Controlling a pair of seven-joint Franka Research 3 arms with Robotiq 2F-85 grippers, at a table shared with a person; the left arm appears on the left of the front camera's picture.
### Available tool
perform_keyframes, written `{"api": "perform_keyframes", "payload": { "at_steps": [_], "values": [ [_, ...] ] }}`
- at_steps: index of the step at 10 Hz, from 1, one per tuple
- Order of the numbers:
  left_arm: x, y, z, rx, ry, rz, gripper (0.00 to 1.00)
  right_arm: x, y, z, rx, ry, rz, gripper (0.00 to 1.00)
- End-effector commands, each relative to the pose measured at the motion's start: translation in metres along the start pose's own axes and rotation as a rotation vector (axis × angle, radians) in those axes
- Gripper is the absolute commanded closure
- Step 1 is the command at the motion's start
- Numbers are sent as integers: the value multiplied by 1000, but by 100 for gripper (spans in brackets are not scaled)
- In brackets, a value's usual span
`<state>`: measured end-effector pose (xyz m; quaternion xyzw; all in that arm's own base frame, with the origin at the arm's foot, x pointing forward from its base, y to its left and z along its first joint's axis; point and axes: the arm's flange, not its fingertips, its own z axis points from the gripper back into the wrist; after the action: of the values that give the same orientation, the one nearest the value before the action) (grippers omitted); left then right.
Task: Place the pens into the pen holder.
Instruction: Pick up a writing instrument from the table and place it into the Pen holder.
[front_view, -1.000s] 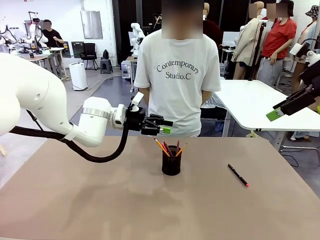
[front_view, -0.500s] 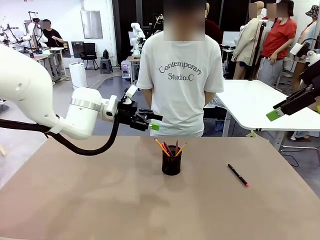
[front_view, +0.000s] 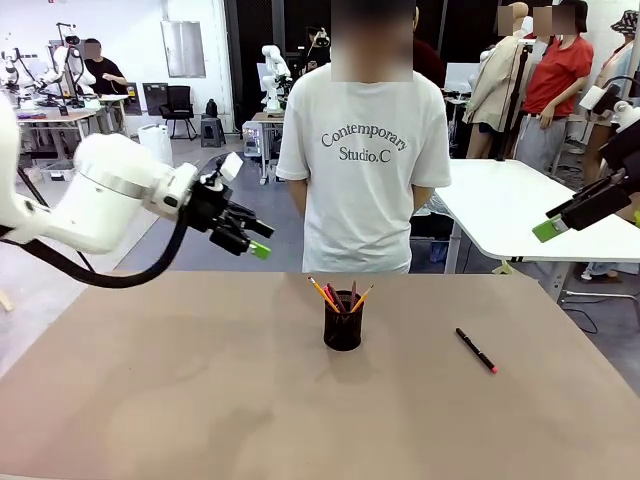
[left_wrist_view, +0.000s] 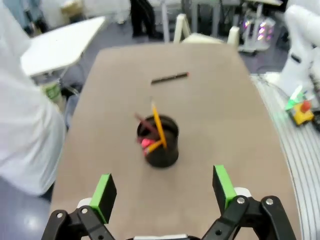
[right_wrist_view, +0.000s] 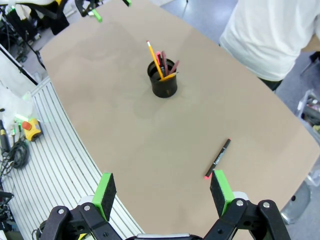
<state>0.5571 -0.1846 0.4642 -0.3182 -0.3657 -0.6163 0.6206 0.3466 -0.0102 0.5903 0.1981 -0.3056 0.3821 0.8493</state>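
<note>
The black mesh pen holder (front_view: 343, 322) stands mid-table, with a yellow-orange pencil (front_view: 322, 291) and a reddish-brown pen (front_view: 335, 298) leaning inside it. A black pen with a pink-red tip (front_view: 476, 351) lies flat on the table to the holder's right. My left gripper (front_view: 258, 240) hovers open and empty, up and to the left of the holder. From its wrist, the left gripper (left_wrist_view: 164, 192) looks down on the holder (left_wrist_view: 159, 142) and the black pen (left_wrist_view: 170, 78). My right gripper (right_wrist_view: 162, 192) hangs open high to the right of the holder (right_wrist_view: 164, 80) and black pen (right_wrist_view: 218, 158).
A person in a white T-shirt (front_view: 360, 150) stands at the far edge, right behind the holder. The brown table (front_view: 200, 390) has wide bare room left and in front. A white table (front_view: 510, 205) stands beyond at the right.
My left gripper has drawn back to the left, away from above the pen holder, and tilted downward. The right arm, holder and black pen have not moved.
</note>
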Motion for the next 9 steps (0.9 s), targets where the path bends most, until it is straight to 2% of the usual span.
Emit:
{"api": "perform_keyframes", "payload": {
  "at_steps": [1, 3, 4, 6, 8, 9],
  "values": [
    [1, -16, 29, 105, 135, 62, 0, 2, -1, 0, 17, -25, 8, 0],
    [-2, -25, 65, 85, 238, 114, 0, 2, -1, 0, 17, -25, 8, 0],
    [-6, -21, 77, 64, 243, 135, 0, 2, -1, 0, 17, -25, 8, 0],
    [-5, -35, 103, 36, 202, 170, 0, 2, -1, 0, 17, -25, 8, 0],
    [-16, -30, 117, -12, 171, 136, 0, 2, -1, 0, 17, -25, 8, 0],
    [-12, -41, 128, -27, 178, 121, 0, 2, -1, 0, 17, -25, 8, 0]
  ]
}}
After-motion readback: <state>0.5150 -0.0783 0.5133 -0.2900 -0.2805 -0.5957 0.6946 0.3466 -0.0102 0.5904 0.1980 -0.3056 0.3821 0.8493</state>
